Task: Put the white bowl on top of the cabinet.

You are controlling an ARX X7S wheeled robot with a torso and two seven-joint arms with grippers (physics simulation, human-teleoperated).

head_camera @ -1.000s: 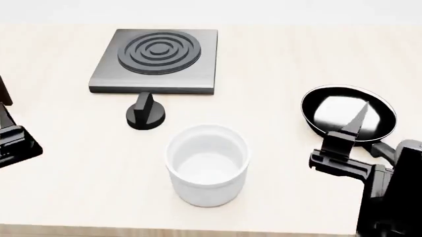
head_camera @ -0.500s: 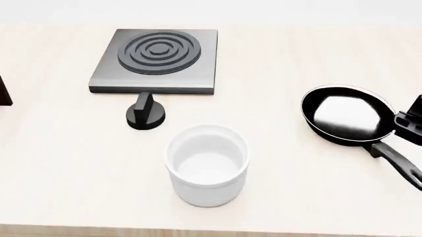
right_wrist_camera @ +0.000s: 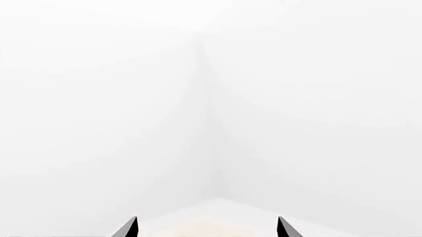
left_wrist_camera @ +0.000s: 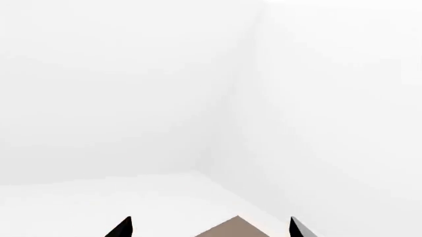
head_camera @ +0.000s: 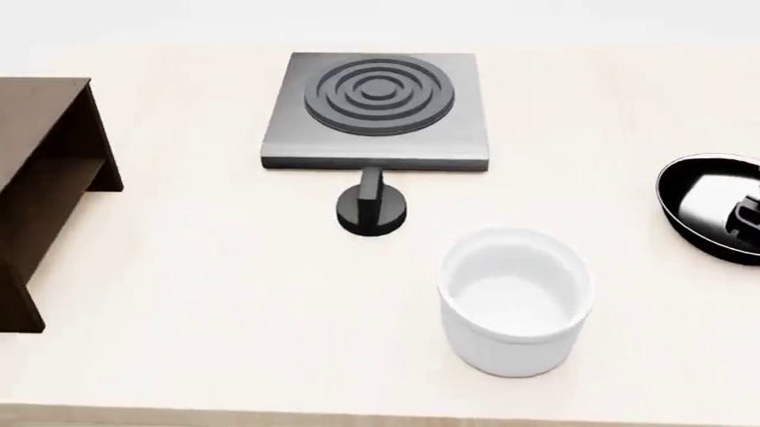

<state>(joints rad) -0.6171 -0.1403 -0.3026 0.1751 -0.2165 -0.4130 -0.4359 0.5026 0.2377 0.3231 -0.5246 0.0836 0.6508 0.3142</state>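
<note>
The white bowl (head_camera: 515, 298) stands upright and empty on the pale table, near the front edge. The cabinet (head_camera: 42, 169) lies at the far left, its grey-brown top and darker sides partly cut off by the frame. Neither arm is near the bowl. In the left wrist view my left gripper (left_wrist_camera: 211, 229) shows only two dark fingertips (left_wrist_camera: 122, 228) set wide apart, open, with a brown corner (left_wrist_camera: 234, 228) beyond them. My right gripper (right_wrist_camera: 205, 228) is also open, its tips apart against white walls. A dark piece (head_camera: 748, 218) pokes in at the head view's right edge.
A square grey stove plate (head_camera: 377, 107) with concentric rings sits at the back middle. A black knob (head_camera: 372, 206) stands in front of it, between cabinet and bowl. A black frying pan (head_camera: 707, 205) lies at the right edge.
The head view has swung left: bowl, stove plate and pan shifted right, and the cabinet came into view. Both arms have left the head view, apart from a dark piece at the right edge.
</note>
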